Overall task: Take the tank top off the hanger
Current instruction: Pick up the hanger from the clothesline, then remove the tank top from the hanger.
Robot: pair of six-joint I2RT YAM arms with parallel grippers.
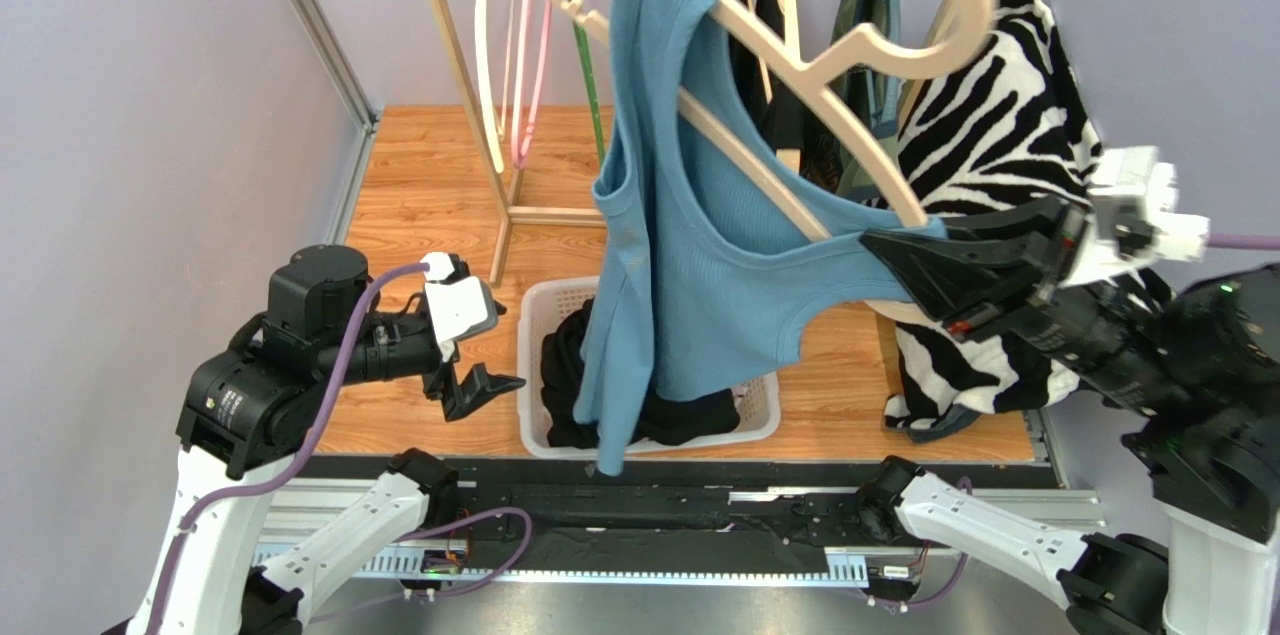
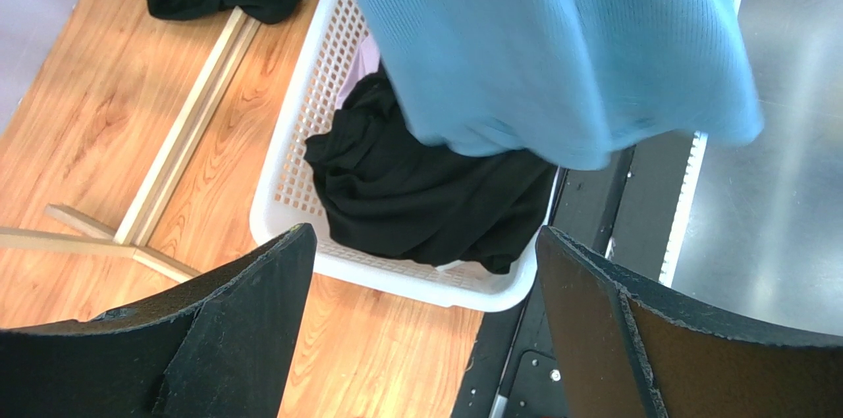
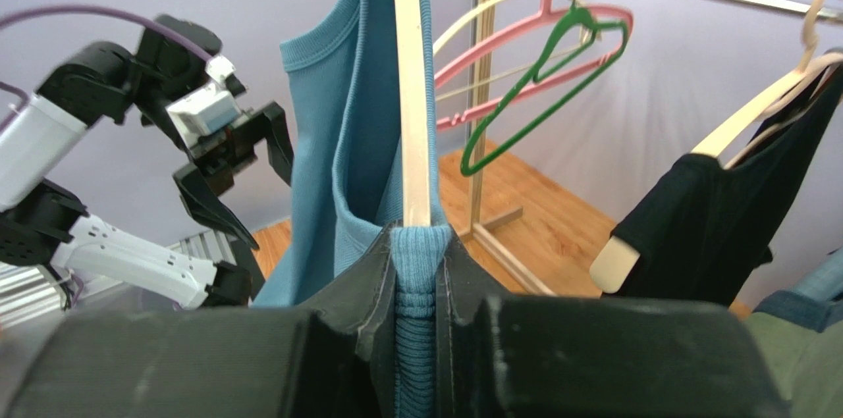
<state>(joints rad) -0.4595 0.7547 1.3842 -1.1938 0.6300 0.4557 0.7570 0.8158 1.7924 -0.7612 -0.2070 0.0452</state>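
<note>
Blue ribbed tank top (image 1: pixel 684 260) hangs soft & floppy on a smooth pale wood hanger (image 1: pixel 819 110), over white holey basket (image 1: pixel 529 365). R gripper (image 1: pixel 902 253) pinches its strap + hanger tip. L gripper (image 1: pixel 481 388) jaws wide apart, empty.

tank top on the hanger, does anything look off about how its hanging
Yes. The wooden hanger slants steeply instead of hanging level, its low end and one strap pinched in the right tool. The blue tank top sags in a bunch toward the white basket below.
</note>
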